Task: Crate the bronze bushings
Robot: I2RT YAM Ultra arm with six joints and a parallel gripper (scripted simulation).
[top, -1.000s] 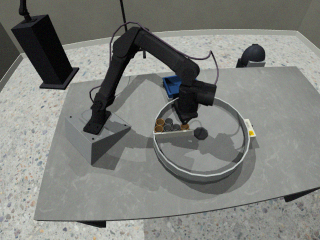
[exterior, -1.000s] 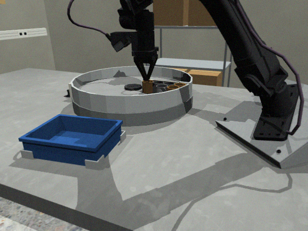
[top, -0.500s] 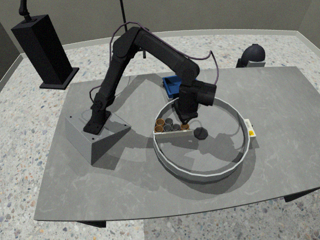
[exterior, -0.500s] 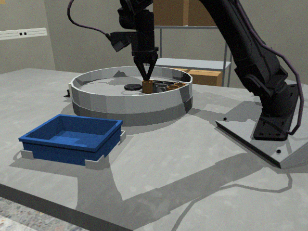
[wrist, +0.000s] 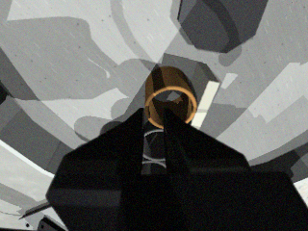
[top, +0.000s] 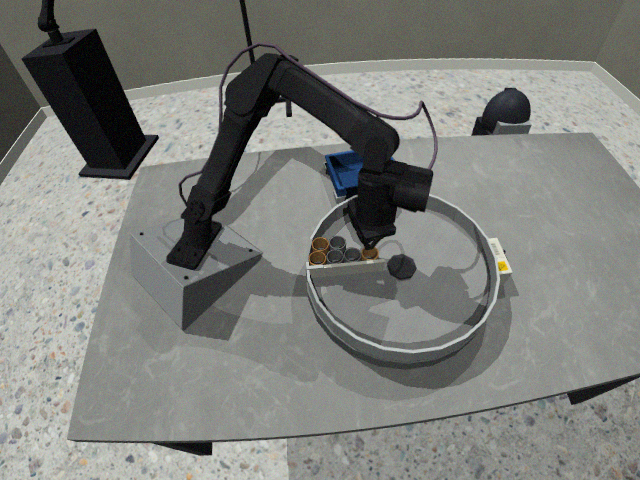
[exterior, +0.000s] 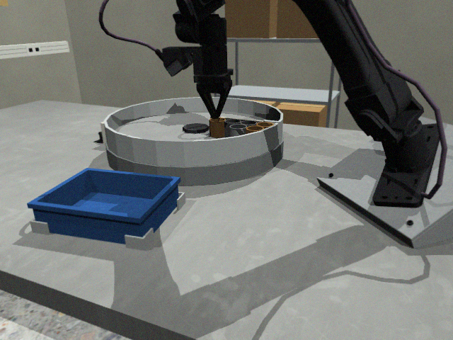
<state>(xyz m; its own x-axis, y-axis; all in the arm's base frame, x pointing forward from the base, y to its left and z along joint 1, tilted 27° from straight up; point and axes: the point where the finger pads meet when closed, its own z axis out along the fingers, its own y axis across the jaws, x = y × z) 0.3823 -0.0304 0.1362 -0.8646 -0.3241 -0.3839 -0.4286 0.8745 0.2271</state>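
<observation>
Right, the black two-finger pincer [top: 370, 244] [exterior: 217, 116] [wrist: 153, 115] points down over the round grey turntable [top: 413, 348] [exterior: 175, 151] [wrist: 48, 58]. Fingers close together, narrow gap between them in the wrist view. Tips at the top rim of an upright bronze bushing [top: 371, 255] [exterior: 217, 128] [wrist: 168, 77]; can't tell if they pinch its wall.

That bushing stands on the turntable, at the inner end of the front row, near the dark faceted hub disc [top: 401, 266] [exterior: 195, 127] [wrist: 221, 24]. From it toward the turntable's rim on the arm-base side: two dark grey steel bushings [top: 352, 254] [top: 335, 255], then a second bronze bushing [top: 317, 258]. Behind those, a third bronze bushing [top: 320, 244] nearest the rim, with another steel bushing [top: 337, 242] beside it. Six in the cluster, all on the turntable.

Straight cream fence [top: 346, 267] [wrist: 206, 103] runs along the front row, from turntable rim toward the hub.

Blue rectangular crate [top: 343, 170] [exterior: 105, 228] sits on the grey table [top: 232, 382] [exterior: 255, 219], just outside the turntable. Level, seated between light-grey corner guides [exterior: 139, 240]; three guides visible in the exterior view.

Grey wedge-shaped base [top: 155, 279] [exterior: 358, 205] with the arm bolted on: also outside the turntable, well apart from the crate.

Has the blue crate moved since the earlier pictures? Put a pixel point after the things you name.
No, the blue crate [top: 343, 170] [exterior: 104, 227] sits in the same place, seated within its corner guides [exterior: 141, 240] in the exterior view.
</observation>
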